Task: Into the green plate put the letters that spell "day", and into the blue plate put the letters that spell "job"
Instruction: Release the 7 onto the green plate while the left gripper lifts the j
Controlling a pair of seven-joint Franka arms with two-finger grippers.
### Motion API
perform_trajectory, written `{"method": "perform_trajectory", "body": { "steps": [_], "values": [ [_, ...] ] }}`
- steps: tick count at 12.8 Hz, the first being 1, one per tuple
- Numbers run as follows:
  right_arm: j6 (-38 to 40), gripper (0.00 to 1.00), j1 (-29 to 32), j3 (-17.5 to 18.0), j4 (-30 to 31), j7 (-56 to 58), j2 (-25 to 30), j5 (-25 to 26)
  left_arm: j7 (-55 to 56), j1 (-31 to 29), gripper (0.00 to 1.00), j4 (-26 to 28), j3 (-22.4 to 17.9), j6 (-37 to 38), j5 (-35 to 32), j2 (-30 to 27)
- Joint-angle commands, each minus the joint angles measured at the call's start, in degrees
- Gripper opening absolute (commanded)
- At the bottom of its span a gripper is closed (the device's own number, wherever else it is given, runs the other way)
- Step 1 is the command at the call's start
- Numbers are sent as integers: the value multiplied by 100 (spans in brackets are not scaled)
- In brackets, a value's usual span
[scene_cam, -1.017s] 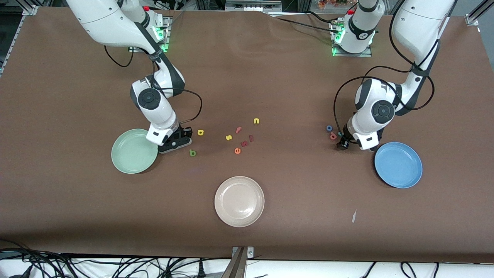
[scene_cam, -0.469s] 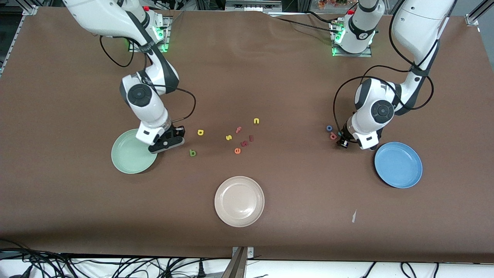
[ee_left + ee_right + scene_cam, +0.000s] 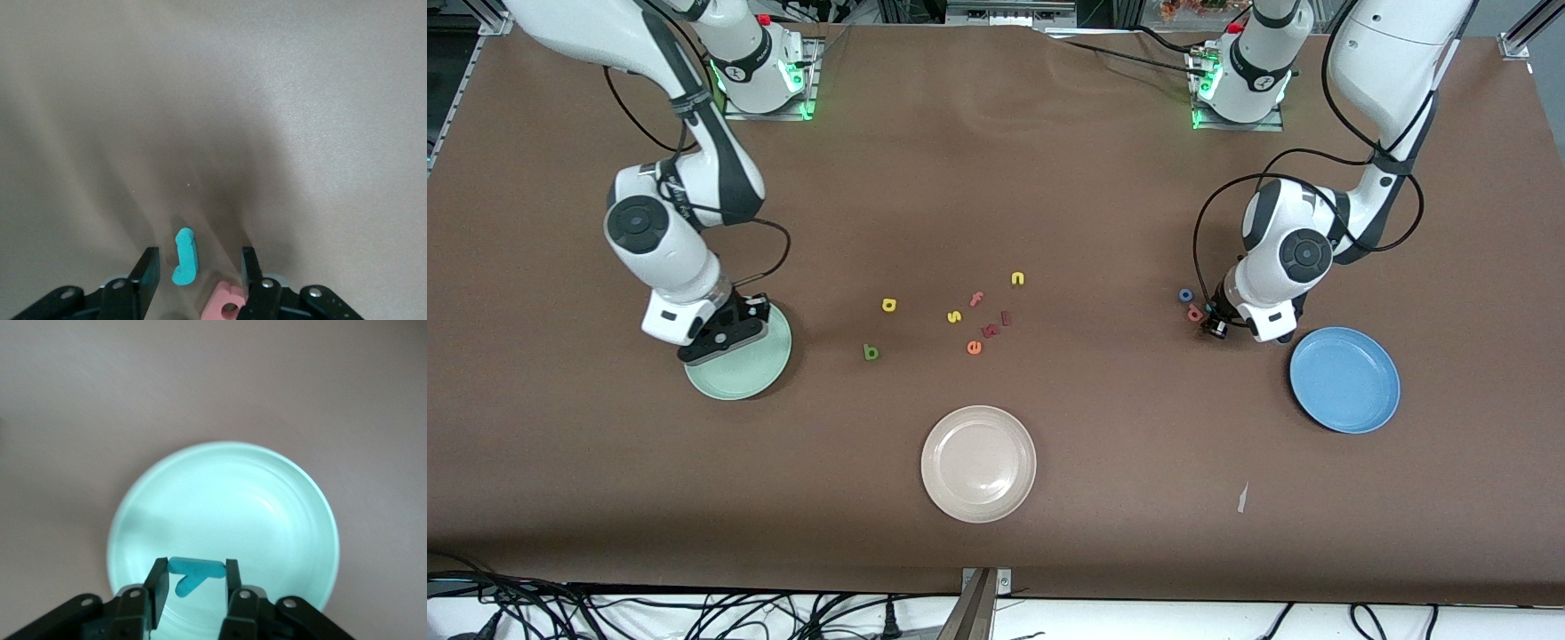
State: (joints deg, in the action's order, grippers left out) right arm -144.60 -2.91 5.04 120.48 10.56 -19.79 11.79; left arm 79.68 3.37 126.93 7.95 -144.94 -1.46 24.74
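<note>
Over green plate [image 3: 293, 493]: clamped teal y [image 3: 193, 573].

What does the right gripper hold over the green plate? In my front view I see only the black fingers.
Observer: The right gripper holds the teal y, pinched between both fingers, over the green plate.
Operator: And the left gripper beside the blue plate, did it take a letter?
Observer: Not yet. The left gripper is open, and the teal j lies on the table between its fingers, touching neither.
Operator: Is another letter in its way?
Observer: The coral b lies right beside one finger, inside the gap.
</note>
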Motion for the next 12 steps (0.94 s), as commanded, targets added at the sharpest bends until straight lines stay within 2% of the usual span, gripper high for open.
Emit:
{"method": "perform_trajectory", "body": {
  "steps": [1, 4, 7, 8, 11, 12],
  "values": [
    [-16, 100, 106, 85, 143, 34, 63, -1, -5, -82, 56, 280, 57, -8, 120, -320],
    [-25, 100, 71, 111, 82, -168, 37, -228, -5, -108, 52, 289, 57, -8, 120, -320],
    [-69, 100, -665, 94, -637, -387, -524, -1228, 12, -144, 46, 289, 57, -17, 128, -320],
    [-69, 100, -893, 59, -874, -528, -709, -1423, 12, -144, 45, 289, 57, -17, 128, -320],
    [-69, 100, -1395, -161, -1481, -1177, -1192, -1486, 30, -144, 43, 289, 57, -60, 137, -285],
    [-69, 100, -1510, -196, -1649, -1292, -1342, -1460, 30, -144, 38, 289, 57, -70, 137, -285]
  ]
}}
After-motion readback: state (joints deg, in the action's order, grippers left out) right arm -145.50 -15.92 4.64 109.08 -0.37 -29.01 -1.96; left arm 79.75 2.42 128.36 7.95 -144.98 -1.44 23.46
